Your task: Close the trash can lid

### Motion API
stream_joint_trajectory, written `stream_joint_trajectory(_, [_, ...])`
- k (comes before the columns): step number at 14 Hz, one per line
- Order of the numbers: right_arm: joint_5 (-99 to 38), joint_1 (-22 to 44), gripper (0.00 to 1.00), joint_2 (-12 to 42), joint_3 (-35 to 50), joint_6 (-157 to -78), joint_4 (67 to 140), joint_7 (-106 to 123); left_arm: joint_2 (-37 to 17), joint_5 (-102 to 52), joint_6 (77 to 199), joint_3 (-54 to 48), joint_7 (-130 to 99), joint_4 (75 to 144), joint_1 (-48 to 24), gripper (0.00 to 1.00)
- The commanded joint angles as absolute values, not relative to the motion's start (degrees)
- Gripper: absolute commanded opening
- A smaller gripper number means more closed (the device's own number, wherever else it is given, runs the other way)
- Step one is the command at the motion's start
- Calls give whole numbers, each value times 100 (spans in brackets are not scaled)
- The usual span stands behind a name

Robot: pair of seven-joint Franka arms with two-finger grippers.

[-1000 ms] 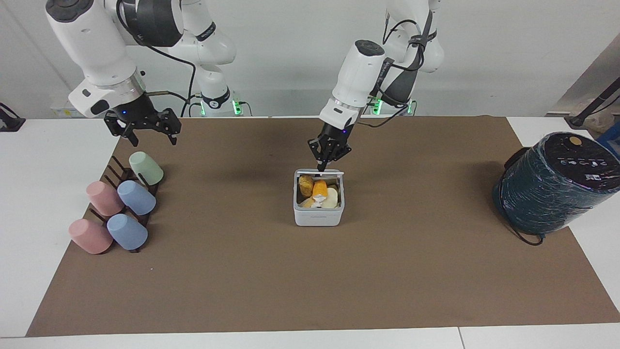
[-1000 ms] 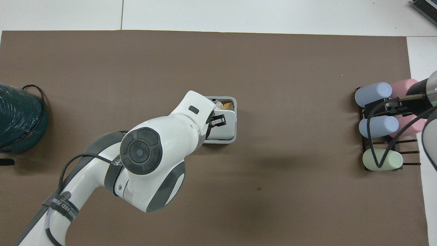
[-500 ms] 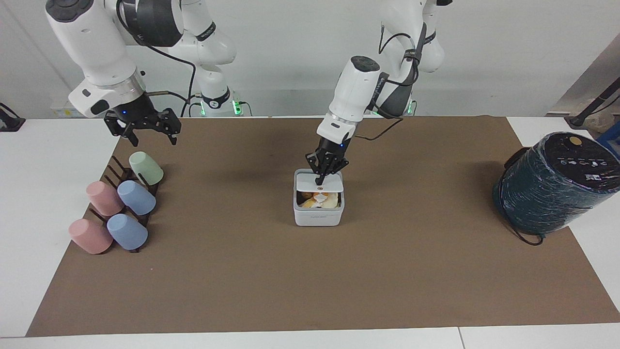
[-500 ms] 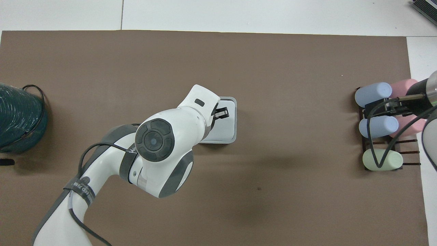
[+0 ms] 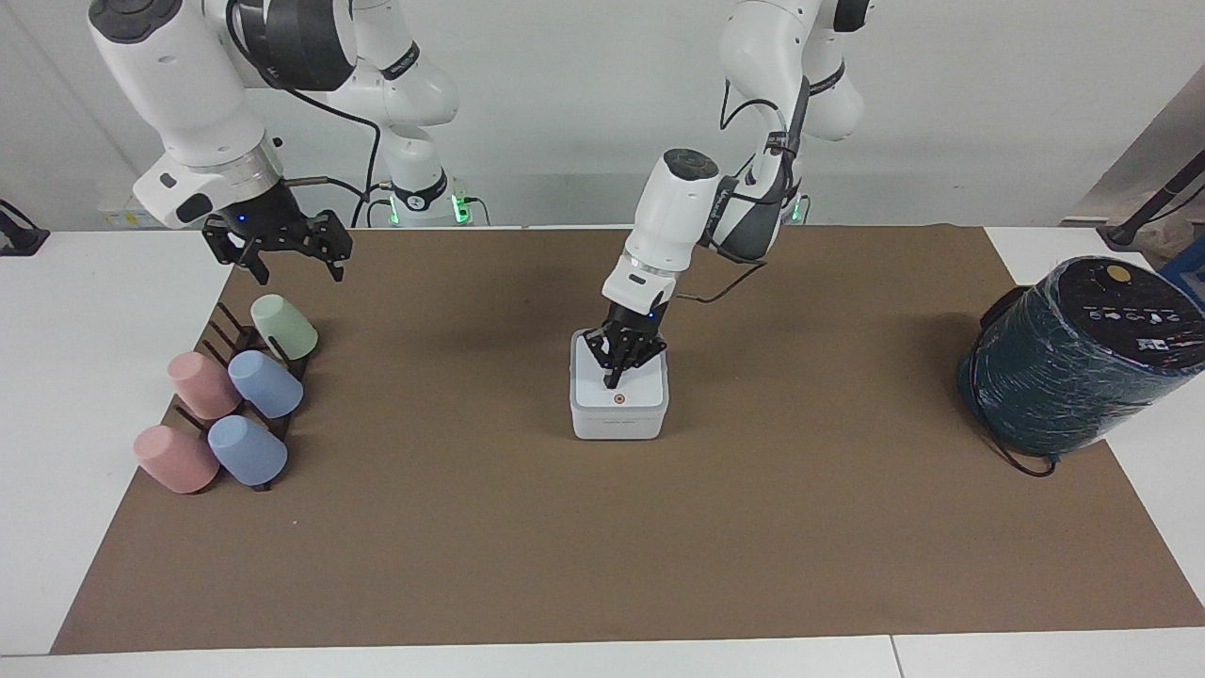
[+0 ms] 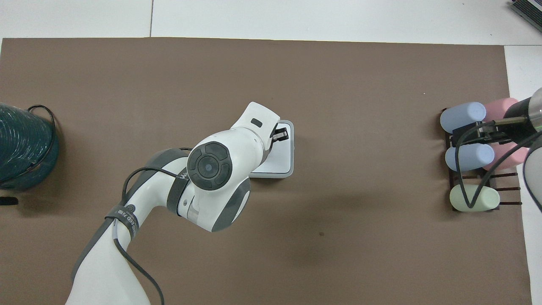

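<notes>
The small white square trash can point(image 5: 617, 426) stands in the middle of the brown mat, also in the overhead view point(image 6: 283, 173). Its white lid point(image 5: 626, 400) lies flat on the can, orange dot up; the contents are hidden. My left gripper point(image 5: 612, 381) is shut and its tip presses on the lid, near the orange dot; in the overhead view point(image 6: 279, 135) the arm covers much of the can. My right gripper point(image 5: 292, 268) is open and hangs over the cup rack at the right arm's end, waiting.
A dark rack point(image 5: 247, 363) holds several pastel cups point(image 5: 266, 384) at the right arm's end of the table. A large dark green wrapped cylinder point(image 5: 1073, 363) stands at the left arm's end. The brown mat point(image 5: 602, 546) covers the table.
The lid went from half down with the can's contents showing, to nearly down, to flat on the can. My left gripper moved down and away from the robots with it. The right arm stayed still.
</notes>
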State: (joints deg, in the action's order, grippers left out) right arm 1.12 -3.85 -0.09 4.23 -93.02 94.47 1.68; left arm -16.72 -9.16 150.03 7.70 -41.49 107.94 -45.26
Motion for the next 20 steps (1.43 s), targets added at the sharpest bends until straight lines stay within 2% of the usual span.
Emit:
stream_joint_trajectory(1, [97, -404, 100, -88, 439, -9255, 9519, 255, -2092, -1011, 15109, 765, -4008, 10696, -4544, 0])
stream_joint_trajectory(3, [97, -404, 100, -88, 439, -9255, 9519, 255, -2092, -993, 14672, 773, -4008, 10400, -4509, 0])
stream_joint_trajectory(9, [97, -404, 100, -88, 439, -9255, 9519, 255, -1890, -958, 11967, 852, -3474, 9011, -3886, 0])
stream_joint_trajectory(14, [97, -404, 100, -88, 439, -9264, 9519, 255, -1337, -758, 10277, 896, -1963, 8851, -2806, 1])
stream_joint_trajectory(18, [97, -404, 100, -88, 439, -9255, 9519, 255, -915, -317, 9512, 896, -1014, 8868, -1909, 6])
stream_joint_trajectory(20, [97, -404, 100, -88, 439, -9255, 9519, 255, -608, -141, 9160, 896, -512, 8868, -1566, 23])
